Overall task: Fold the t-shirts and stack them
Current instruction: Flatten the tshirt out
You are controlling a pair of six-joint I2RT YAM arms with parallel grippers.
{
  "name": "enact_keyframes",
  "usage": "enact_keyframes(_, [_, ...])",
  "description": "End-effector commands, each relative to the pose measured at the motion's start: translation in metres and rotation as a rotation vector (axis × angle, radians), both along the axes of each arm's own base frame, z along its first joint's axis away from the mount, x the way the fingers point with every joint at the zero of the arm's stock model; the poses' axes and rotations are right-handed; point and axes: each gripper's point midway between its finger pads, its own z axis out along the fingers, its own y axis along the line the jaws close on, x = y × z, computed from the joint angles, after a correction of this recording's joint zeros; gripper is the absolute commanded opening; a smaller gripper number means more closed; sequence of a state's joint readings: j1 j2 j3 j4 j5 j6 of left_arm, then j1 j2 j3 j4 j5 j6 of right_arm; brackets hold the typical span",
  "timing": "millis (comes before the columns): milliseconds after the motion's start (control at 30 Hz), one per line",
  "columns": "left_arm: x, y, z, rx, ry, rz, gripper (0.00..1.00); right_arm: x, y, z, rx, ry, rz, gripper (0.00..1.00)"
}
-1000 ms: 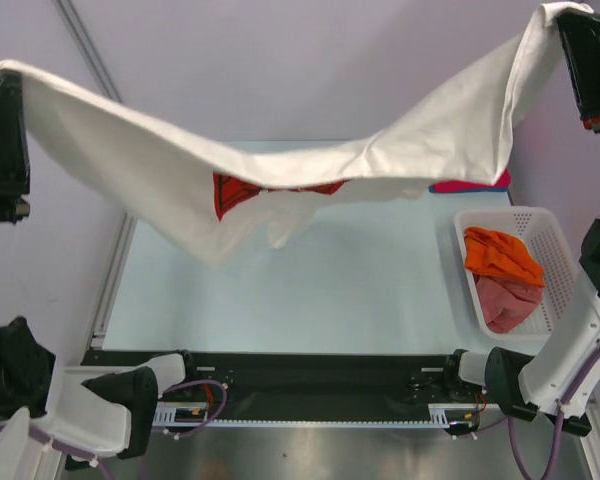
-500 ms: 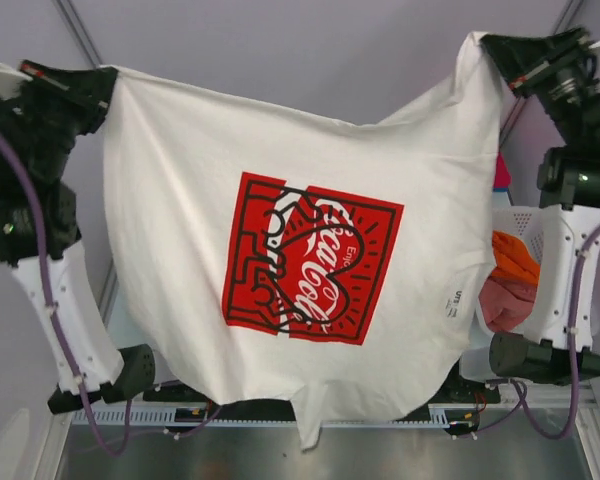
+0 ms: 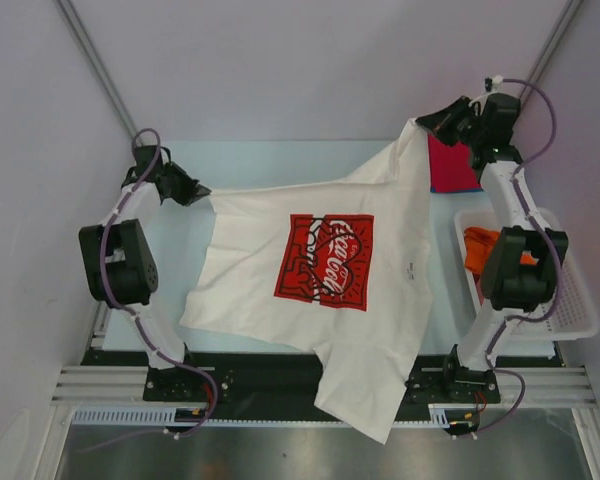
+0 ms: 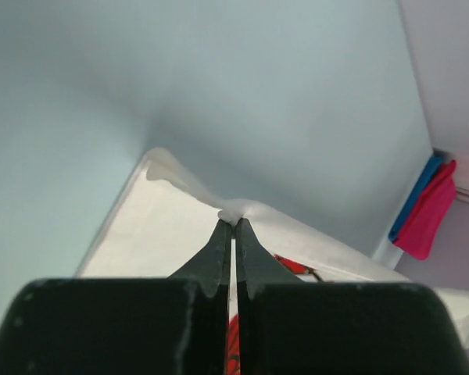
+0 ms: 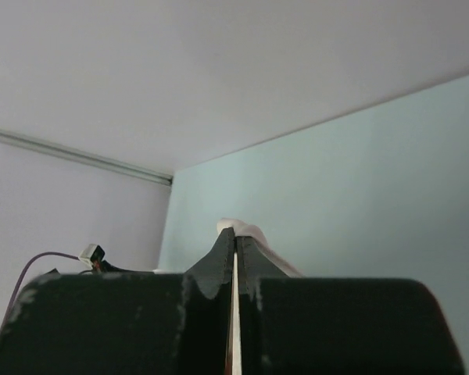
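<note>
While left gripper (image 3: 202, 193) and right gripper (image 3: 420, 122) pinch the unfolded white t-shirt (image 3: 320, 260), a red tee (image 3: 450, 165) lies folded far right; an orange tee (image 3: 472, 252) waits in the basket (image 3: 580, 320)

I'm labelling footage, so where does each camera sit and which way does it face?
Top external: above and behind, looking down on the table; both arms, left gripper and right gripper pinching the white t-shirt.
Left wrist: on left arm, looking past shut fingers across the shirt.
Right wrist: on right arm, past shut fingers toward the wall.
Shared: top and left wrist both see the red tee.
</note>
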State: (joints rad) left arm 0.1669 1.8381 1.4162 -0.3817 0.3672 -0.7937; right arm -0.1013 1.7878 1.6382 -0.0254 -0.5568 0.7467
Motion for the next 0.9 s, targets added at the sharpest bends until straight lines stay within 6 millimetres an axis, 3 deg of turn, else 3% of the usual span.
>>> enact_keyframes(0, [0.049,-0.001,0.011,0.038,-0.163,-0.062,0.0,0.049,-0.004,-0.037,-0.068,-0.008,-0.019,0.0])
enact_keyframes(33, [0.054,-0.003,0.004,0.03,-0.154,-0.064,0.0,0.059,0.001,-0.028,-0.083,-0.038,-0.008,0.0])
enact_keyframes(100, [0.066,0.001,0.0,0.038,-0.159,-0.052,0.01,0.074,0.005,-0.064,-0.083,0.044,0.004,0.0])
enact_keyframes(133, [0.069,0.002,0.0,0.04,-0.164,-0.049,0.0,0.08,0.006,-0.052,-0.09,0.013,0.004,0.0])
enact_keyframes(200, [0.083,0.004,0.002,0.045,-0.179,-0.055,0.0,0.09,0.013,-0.057,-0.097,0.024,0.01,0.0])
enact_keyframes(233, [0.086,0.003,0.001,0.037,-0.168,-0.062,0.0,0.099,0.014,-0.075,-0.096,0.053,0.013,0.0])
enact_keyframes(267, [0.089,0.003,0.0,0.037,-0.164,-0.062,0.0,0.105,0.016,-0.061,-0.095,0.03,0.013,0.0])
enact_keyframes(300, [0.097,0.007,0.008,0.048,-0.184,-0.057,0.0,0.109,0.017,-0.062,-0.091,0.031,0.009,0.0])
enact_keyframes(333, [0.101,0.01,0.004,0.054,-0.178,-0.045,0.0,0.117,0.017,-0.078,-0.086,0.056,0.009,0.0])
enact_keyframes(367, [0.104,0.011,0.004,0.054,-0.18,-0.043,0.0,0.122,0.018,-0.063,-0.08,0.031,0.006,0.0])
enact_keyframes(400, [0.11,0.012,0.013,0.057,-0.201,-0.042,0.0,0.126,0.019,-0.066,-0.077,0.037,0.006,0.0])
enact_keyframes(467, [0.115,0.017,0.006,0.052,-0.187,-0.038,0.0,0.133,0.019,-0.072,-0.067,0.042,0.002,0.0])
enact_keyframes(567, [0.125,0.023,0.011,0.07,-0.201,-0.036,0.0,0.138,0.016,-0.071,-0.054,0.027,-0.009,0.0])
enact_keyframes(867, [0.126,0.037,0.012,0.096,-0.183,-0.038,0.0,0.135,0.028,-0.085,-0.038,0.068,0.014,0.0])
